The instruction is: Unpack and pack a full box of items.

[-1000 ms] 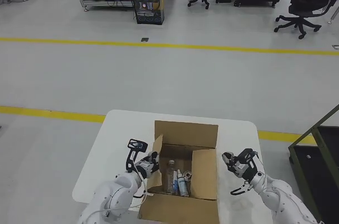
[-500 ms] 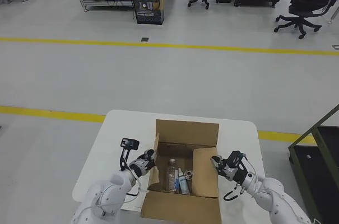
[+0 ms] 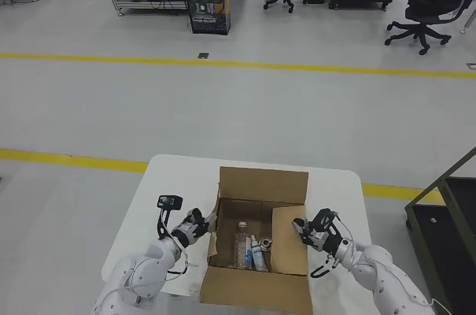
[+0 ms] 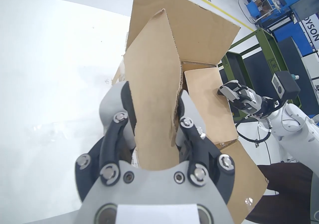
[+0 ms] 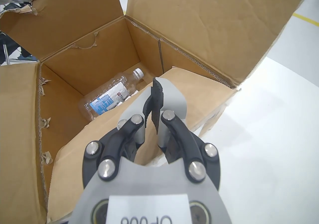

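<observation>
An open cardboard box (image 3: pixel 261 187) stands on the white table (image 3: pixel 167 197). At its bottom lies a clear plastic bottle (image 5: pixel 109 100) with a white cap, beside other small items (image 3: pixel 256 256). My left gripper (image 4: pixel 154 96) is open at the box's left side, one finger on each side of the torn left flap (image 4: pixel 154 65), which stands upright. My right gripper (image 5: pixel 155 95) is shut with nothing in it, its tips against the right flap (image 5: pixel 199 85), which leans in over the box. The top view shows the left gripper (image 3: pixel 200 223) and the right gripper (image 3: pixel 300 230) flanking the box.
The far flap (image 5: pixel 211 10) stands tall behind the box. A green metal frame (image 3: pixel 450 213) is just past the table's right edge. Bare table lies left of the box and in a narrow strip to its right.
My left gripper has moved outward to the left, bringing the left flap from leaning inward to upright. My right gripper has come in from beside the box onto the right flap.
</observation>
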Available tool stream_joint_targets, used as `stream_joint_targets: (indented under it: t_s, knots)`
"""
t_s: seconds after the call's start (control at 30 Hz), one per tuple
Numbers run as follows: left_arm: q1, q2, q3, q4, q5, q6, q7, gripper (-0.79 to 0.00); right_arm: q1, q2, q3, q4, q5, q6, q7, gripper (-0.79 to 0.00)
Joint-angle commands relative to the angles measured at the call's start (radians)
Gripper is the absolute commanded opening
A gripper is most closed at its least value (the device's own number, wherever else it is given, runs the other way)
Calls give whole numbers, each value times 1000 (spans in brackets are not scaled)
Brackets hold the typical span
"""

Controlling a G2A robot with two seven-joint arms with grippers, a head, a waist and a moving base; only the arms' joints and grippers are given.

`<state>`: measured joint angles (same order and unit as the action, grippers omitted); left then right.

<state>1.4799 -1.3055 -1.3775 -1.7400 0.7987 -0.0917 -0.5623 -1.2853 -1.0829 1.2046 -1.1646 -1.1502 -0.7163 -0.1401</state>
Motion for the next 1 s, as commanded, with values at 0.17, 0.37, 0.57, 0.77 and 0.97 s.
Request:
stream_joint_targets:
  t_s: [0.17, 0.37, 0.57, 0.77, 0.97]
  knots:
    - [8, 9, -11, -9, 69, 21, -7, 0, 2, 1, 6, -13, 3, -4, 1, -785]
    - [15, 19, -1, -31, 216, 42, -33, 0, -6, 3, 15, -35, -1, -6, -2, -785]
    - [24, 26, 14, -59, 332, 57, -47, 0, -24, 9, 31, -71, -10, -12, -5, -785]
    - [28, 33, 36, -69, 522, 93, -63, 0, -37, 12, 40, -86, -17, -8, 2, -785]
    - [31, 36, 42, -59, 631, 131, -70, 0, -42, 12, 43, -86, -16, -5, 5, -785]
